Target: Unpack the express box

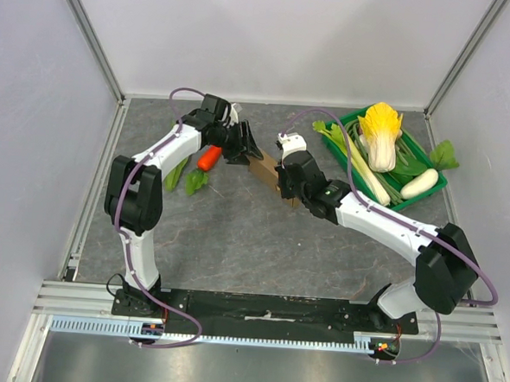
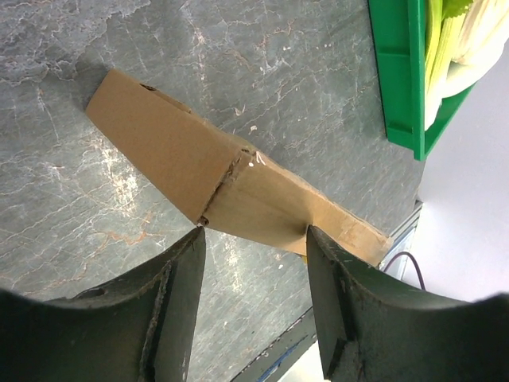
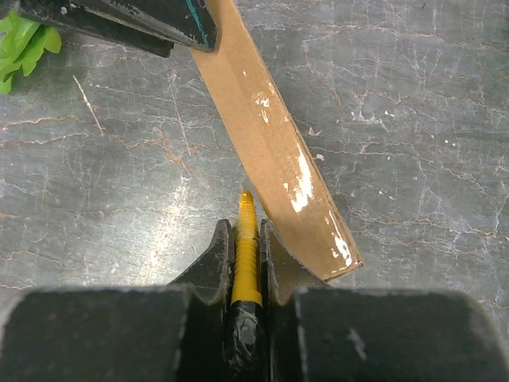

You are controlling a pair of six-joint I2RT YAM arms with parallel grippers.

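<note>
Brown box (image 1: pixel 262 166) on grey worktop (image 1: pixel 234 242), L jaws apart just by its edge, R jaws clenched on yellow tool (image 3: pixel 246 215), carrot (image 1: pixel 208 159) near.

Bright even overhead light, soft shadows; left hand (image 2: pixel 254 235) blurred close to wrist cam.

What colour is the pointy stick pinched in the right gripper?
The pointy stick is yellow, wrapped black near its base; the right wrist view shows it best.

A robotics lab test cell: plain white panels (image 1: pixel 273 36) in aluminium framing (image 1: pixel 89 35) enclose a grey marbled surface (image 1: pixel 234 250) (left arm (image 1: pixel 153 150) and right arm (image 1: pixel 383 223) bolted at bottom).
</note>
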